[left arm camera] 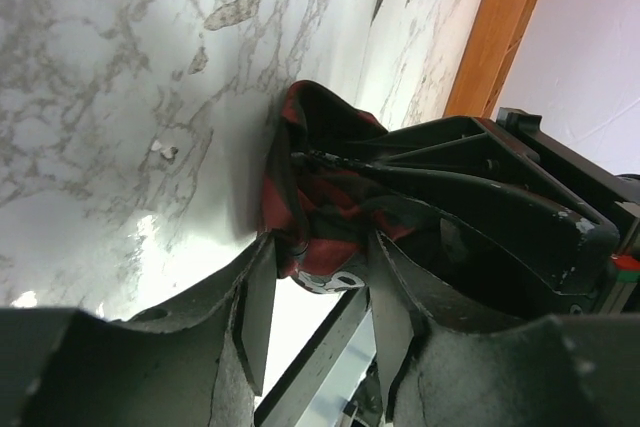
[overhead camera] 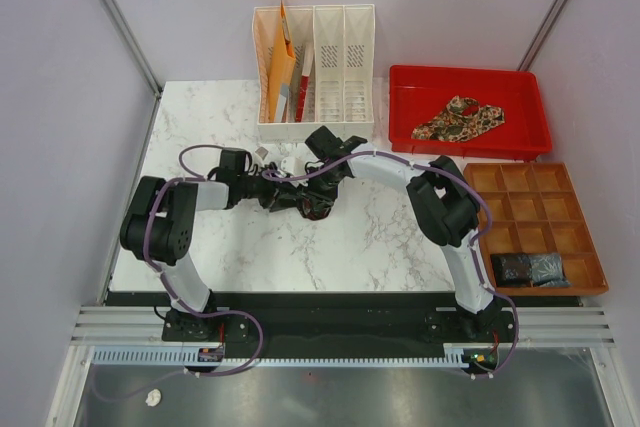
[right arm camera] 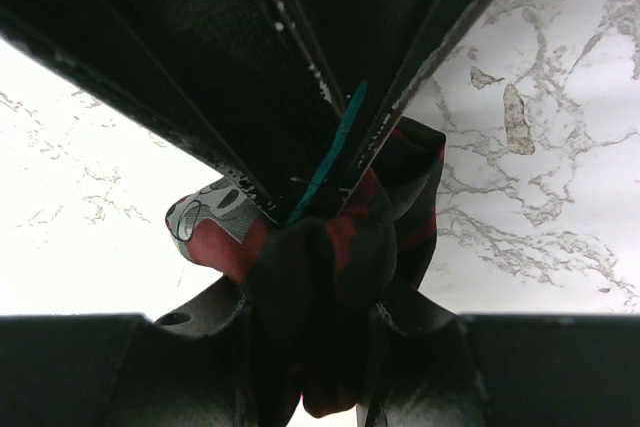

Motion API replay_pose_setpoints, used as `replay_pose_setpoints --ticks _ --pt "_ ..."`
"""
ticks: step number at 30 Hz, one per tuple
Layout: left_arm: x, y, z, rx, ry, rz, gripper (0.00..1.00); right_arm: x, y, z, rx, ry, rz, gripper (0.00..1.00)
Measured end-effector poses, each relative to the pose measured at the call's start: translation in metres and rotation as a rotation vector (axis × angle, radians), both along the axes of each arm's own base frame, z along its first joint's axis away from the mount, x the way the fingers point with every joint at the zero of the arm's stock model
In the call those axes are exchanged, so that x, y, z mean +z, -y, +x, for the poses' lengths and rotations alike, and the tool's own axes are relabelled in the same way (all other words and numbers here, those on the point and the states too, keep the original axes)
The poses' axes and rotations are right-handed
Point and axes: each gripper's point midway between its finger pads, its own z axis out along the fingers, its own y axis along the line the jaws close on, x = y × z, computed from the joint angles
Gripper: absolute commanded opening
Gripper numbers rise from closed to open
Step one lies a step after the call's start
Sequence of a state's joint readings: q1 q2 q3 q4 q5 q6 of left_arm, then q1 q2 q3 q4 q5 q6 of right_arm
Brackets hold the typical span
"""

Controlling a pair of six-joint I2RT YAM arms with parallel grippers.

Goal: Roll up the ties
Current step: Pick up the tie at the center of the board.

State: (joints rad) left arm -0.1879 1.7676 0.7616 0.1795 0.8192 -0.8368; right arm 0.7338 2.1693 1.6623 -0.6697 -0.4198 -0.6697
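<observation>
While both arms reach to the middle of the marble tabletop (overhead camera: 350,247), just in front of the white file holder (overhead camera: 315,72), the overhead view shows their jaws meeting nose to nose, with their work all but hidden between them. Right of the file holder, a paisley tie (overhead camera: 462,119) lies loose in a red tray (overhead camera: 520,97), apparently awaiting its turn. Farther right of the holder and toward the near edge, a divided wooden box (overhead camera: 520,209) holds two dark bundles (overhead camera: 530,268), likely finished rolls.

From the left wrist, a dark red-and-black tie (left arm camera: 320,217) is bunched into a rough roll in front of the file holder, low against the tabletop; whether it touches cannot be told. The left jaws stand partly open on either side of it and appear to grip nothing. The right jaws, reaching in from the opposite side, pinch the roll, seemingly to keep it from unwinding.

From the right wrist, the right jaws are clamped on the roll, with a grey label (right arm camera: 205,217) poking out at one side. The one-sided hold suggests a change of grip between the arms, so that the rolling can go on.
</observation>
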Motion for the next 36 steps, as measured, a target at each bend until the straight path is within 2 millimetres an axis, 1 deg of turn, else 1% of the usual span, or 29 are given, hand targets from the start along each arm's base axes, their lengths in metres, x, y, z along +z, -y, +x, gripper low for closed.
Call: replay_pose_setpoints --ticks 2,4,6,7,8,9,10,11,12,13,14,15,16,17,20,21,22,25,30,34,36 --pt "0.001 0.002 0.000 -0.003 0.003 -0.003 0.40 0.000 0.001 0.000 -0.001 0.001 -0.003 0.05" --pt "0.002 0.005 0.000 -0.007 0.006 -0.007 0.38 0.000 0.003 -0.001 -0.003 0.002 -0.008 0.05" --pt "0.001 0.007 0.000 -0.010 0.007 -0.011 0.31 0.000 0.004 -0.002 -0.006 0.002 -0.011 0.05" --pt "0.000 0.008 0.000 -0.010 0.002 -0.013 0.27 0.000 0.004 -0.002 -0.007 0.001 -0.011 0.05" --pt "-0.001 0.008 0.000 -0.008 -0.003 -0.015 0.16 0.000 0.004 -0.002 -0.008 0.001 -0.012 0.06" --pt "-0.002 0.008 0.000 -0.006 -0.008 -0.016 0.11 0.000 0.005 -0.002 -0.009 0.001 -0.013 0.06" --pt "-0.002 0.008 0.000 -0.005 -0.014 -0.017 0.07 0.000 0.005 -0.003 -0.012 0.001 -0.014 0.09" --pt "-0.003 0.009 0.000 -0.003 -0.018 -0.019 0.02 -0.001 0.006 -0.003 -0.015 0.000 -0.016 0.14" --pt "-0.002 0.009 0.001 -0.004 -0.017 -0.021 0.02 -0.001 0.006 -0.003 -0.016 0.001 -0.016 0.16" --pt "-0.002 0.010 0.001 -0.005 -0.017 -0.023 0.02 -0.001 0.006 -0.003 -0.018 0.001 -0.016 0.19" --pt "-0.002 0.010 0.001 -0.006 -0.017 -0.024 0.02 0.000 0.007 -0.003 -0.020 0.002 -0.016 0.32" --pt "-0.002 0.010 0.001 -0.007 -0.016 -0.023 0.02 0.000 0.007 -0.003 -0.020 0.003 -0.015 0.38" --pt "-0.002 0.010 0.000 -0.007 -0.018 -0.024 0.02 0.000 0.007 -0.004 -0.021 0.004 -0.015 0.42" --pt "-0.002 0.010 0.000 -0.008 -0.019 -0.024 0.02 0.000 0.008 -0.004 -0.023 0.005 -0.014 0.51" --pt "-0.002 0.010 -0.001 -0.011 -0.026 -0.022 0.02 0.000 0.009 -0.005 -0.030 0.001 -0.012 0.72" --pt "-0.002 0.010 -0.001 -0.013 -0.028 -0.020 0.02 -0.001 0.010 -0.007 -0.031 -0.002 -0.013 0.75" --pt "-0.002 0.011 -0.002 -0.016 -0.033 -0.017 0.02 -0.002 0.011 -0.008 -0.033 -0.006 -0.016 0.83" --pt "0.000 0.012 -0.003 -0.026 -0.034 -0.013 0.02 -0.002 0.014 -0.009 -0.039 -0.015 -0.015 0.98" --pt "0.009 0.013 -0.002 -0.036 -0.004 -0.012 0.02 0.005 0.021 -0.012 -0.063 -0.041 -0.003 0.98" --pt "0.015 0.013 -0.001 -0.044 0.017 -0.006 0.02 0.022 0.026 -0.007 -0.104 -0.060 0.038 0.98" --pt "0.017 0.012 0.000 -0.042 0.026 -0.003 0.02 0.034 0.030 -0.003 -0.139 -0.074 0.073 0.98"
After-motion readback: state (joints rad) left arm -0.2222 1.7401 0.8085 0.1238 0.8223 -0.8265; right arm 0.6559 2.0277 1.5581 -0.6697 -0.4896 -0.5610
